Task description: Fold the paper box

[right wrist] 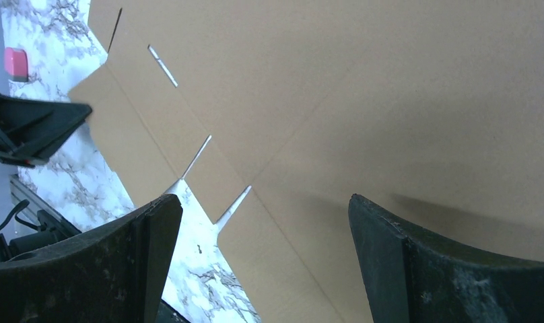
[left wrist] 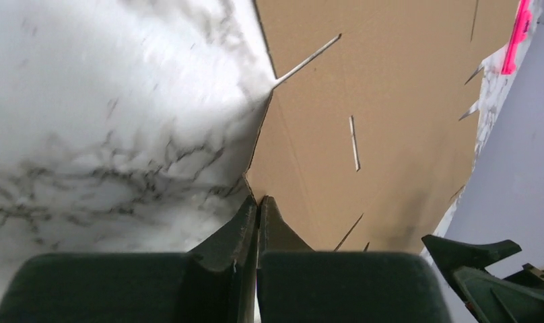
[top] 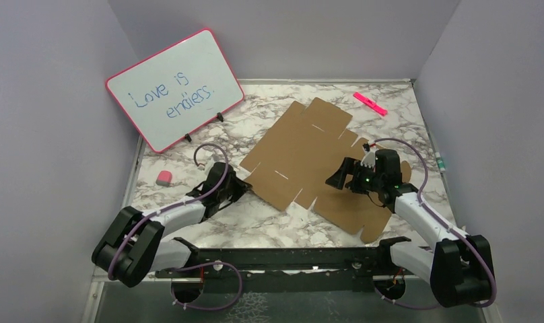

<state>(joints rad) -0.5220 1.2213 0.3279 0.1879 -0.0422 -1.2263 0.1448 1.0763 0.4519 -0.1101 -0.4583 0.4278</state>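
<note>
Pinching the near edge of the paper box, apparently to raise a flap, the left gripper has its fingers pressed together. The right gripper hangs spread wide, the flat sheet just beneath it, likely to steady it.

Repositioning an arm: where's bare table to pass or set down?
Bare table along the near edge, between box and arm bases; also behind the box, between whiteboard and marker. Crowded mid-table: left gripper and right gripper at the box.
</note>
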